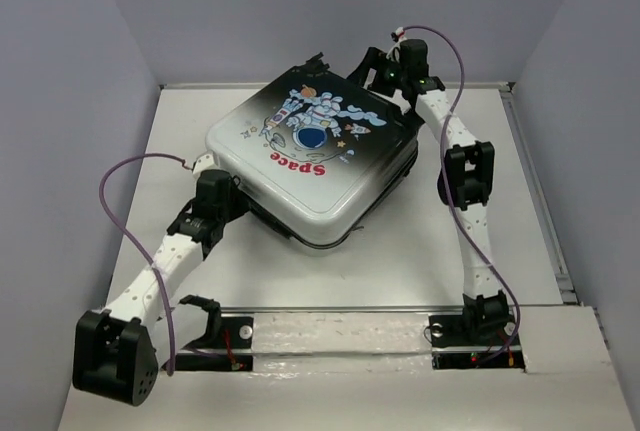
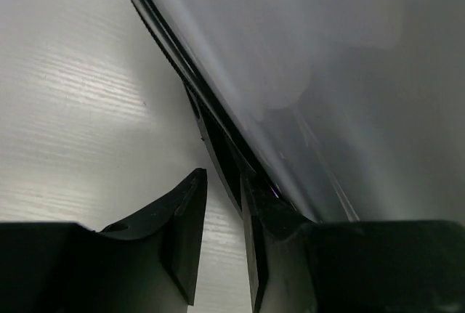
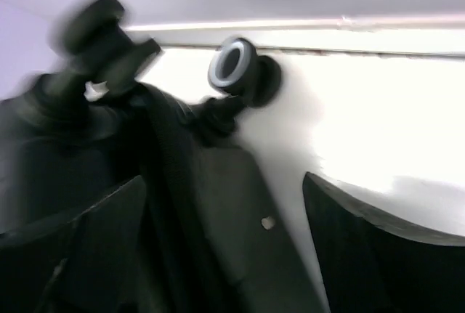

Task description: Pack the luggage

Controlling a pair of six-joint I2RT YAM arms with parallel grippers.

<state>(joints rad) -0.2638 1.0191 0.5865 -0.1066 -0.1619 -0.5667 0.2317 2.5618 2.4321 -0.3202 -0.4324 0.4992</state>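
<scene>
The luggage (image 1: 310,151) lies flat on the white table (image 1: 420,251) with its lid down, astronaut and red "Space" print facing up. My left gripper (image 1: 236,201) is at its near-left edge. In the left wrist view the gripper (image 2: 224,182) is open a little with bare table between the fingers; the right finger (image 2: 254,218) lies against the dark seam under the grey shell (image 2: 327,73). My right gripper (image 1: 368,69) is at the far corner. In the right wrist view it (image 3: 224,182) is wide open astride the dark underside (image 3: 218,218), below a wheel (image 3: 234,66).
Grey walls close in the table on three sides (image 1: 300,11). A metal rail (image 1: 540,201) runs along the table's right edge. The arm bases sit on a bar (image 1: 340,336) at the near edge. A second, blurred wheel (image 3: 102,30) shows at the far corner.
</scene>
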